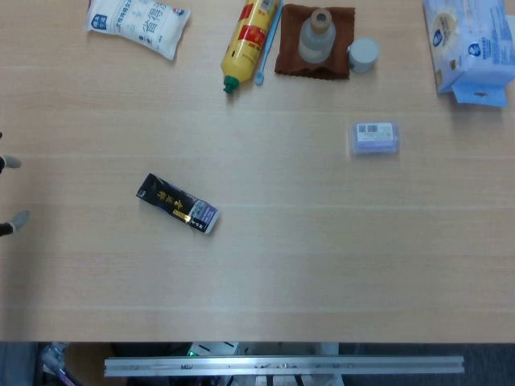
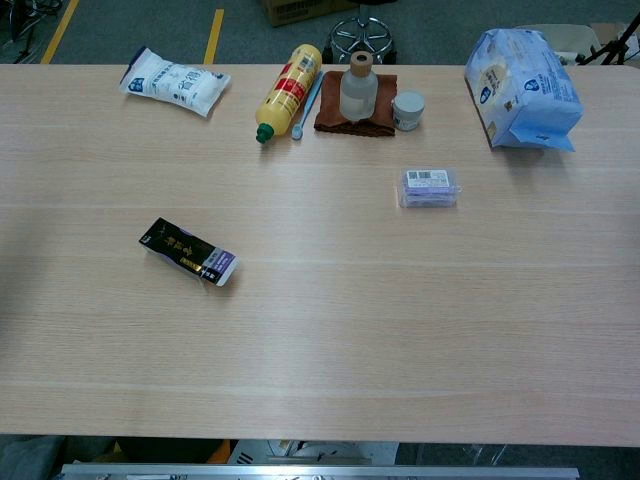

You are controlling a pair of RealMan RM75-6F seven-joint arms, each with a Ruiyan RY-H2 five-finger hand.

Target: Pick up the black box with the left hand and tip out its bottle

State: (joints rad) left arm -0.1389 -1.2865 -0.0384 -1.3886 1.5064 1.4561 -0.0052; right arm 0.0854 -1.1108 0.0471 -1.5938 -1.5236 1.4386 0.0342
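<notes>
The black box (image 1: pixel 177 203) (image 2: pixel 188 252) lies flat on the wooden table (image 1: pixel 322 265), left of the middle, its long axis slanting from upper left to lower right. Its lower right end looks pale purple. No bottle shows beside it. Only two grey fingertips (image 1: pixel 18 219) of my left hand (image 1: pixel 8 193) poke in at the left edge of the head view, spread apart with nothing between them, well to the left of the box. The chest view shows no hand. My right hand is out of sight in both views.
Along the far edge stand a white bag (image 1: pixel 138 24), a yellow bottle (image 1: pixel 249 39) lying down, a blue toothbrush (image 1: pixel 268 48), a clear bottle (image 1: pixel 317 37) on a brown cloth (image 1: pixel 291 56), a small grey jar (image 1: pixel 364 54) and a blue tissue pack (image 1: pixel 471 44). A small purple box (image 1: pixel 375 137) lies right of the middle.
</notes>
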